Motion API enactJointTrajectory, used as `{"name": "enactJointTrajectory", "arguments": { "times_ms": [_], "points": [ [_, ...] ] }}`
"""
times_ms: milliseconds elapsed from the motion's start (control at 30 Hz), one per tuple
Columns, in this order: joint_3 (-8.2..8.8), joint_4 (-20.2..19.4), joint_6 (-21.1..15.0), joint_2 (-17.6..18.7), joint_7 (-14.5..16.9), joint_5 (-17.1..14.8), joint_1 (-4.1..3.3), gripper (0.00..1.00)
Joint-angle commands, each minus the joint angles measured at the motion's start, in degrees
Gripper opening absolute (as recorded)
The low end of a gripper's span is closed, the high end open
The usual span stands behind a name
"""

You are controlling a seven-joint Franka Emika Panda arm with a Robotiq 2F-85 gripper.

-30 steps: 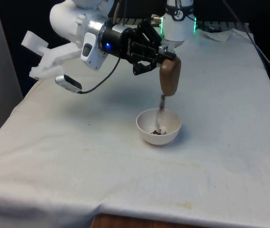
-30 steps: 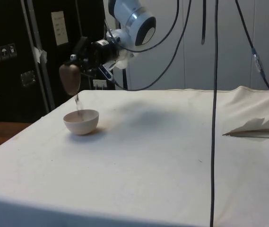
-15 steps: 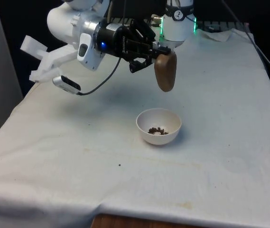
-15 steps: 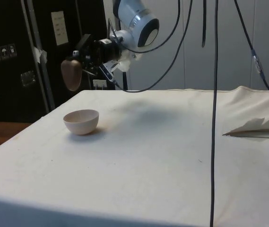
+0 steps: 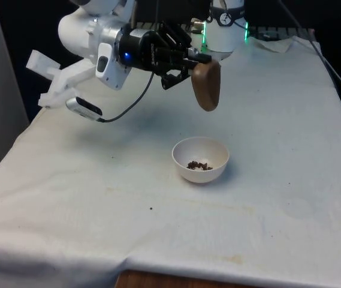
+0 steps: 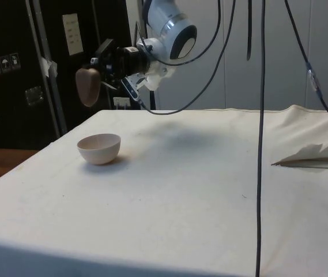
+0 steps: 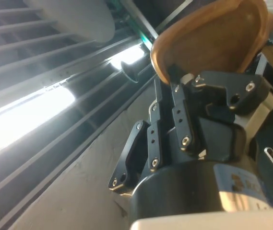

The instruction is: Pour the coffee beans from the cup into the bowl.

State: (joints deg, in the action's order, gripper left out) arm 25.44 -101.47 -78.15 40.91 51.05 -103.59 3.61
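Observation:
A brown cup [image 5: 207,85] hangs upside down, tipped a little, high above the table, with my gripper [image 5: 192,66] shut on its rim. In the side view the cup [image 6: 87,86] is above and slightly to one side of the white bowl [image 6: 99,148]. The bowl [image 5: 185,168] stands on the white cloth and holds a small heap of dark coffee beans [image 5: 199,164]. In the wrist view the cup [image 7: 216,36] shows its hollow inside, and one black finger [image 7: 180,115] presses on its edge. Nothing is falling from the cup.
A stray bean [image 5: 151,209] lies on the cloth nearer the front edge. A black cable [image 6: 260,138] hangs down in the side view, and a crumpled fold of cloth [image 6: 316,156] rises at that view's right.
The stream of beans into the bowl has stopped. The gripper has lifted the upturned cup higher and a little toward the front view's left, away from the bowl.

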Motion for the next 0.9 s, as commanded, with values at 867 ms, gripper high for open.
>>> {"name": "enactJointTrajectory", "arguments": {
  "times_ms": [867],
  "points": [
    [0.52, -0.1, 3.4, 1.0, -0.1, -2.1, 0.34, 0.01]
  ]
}}
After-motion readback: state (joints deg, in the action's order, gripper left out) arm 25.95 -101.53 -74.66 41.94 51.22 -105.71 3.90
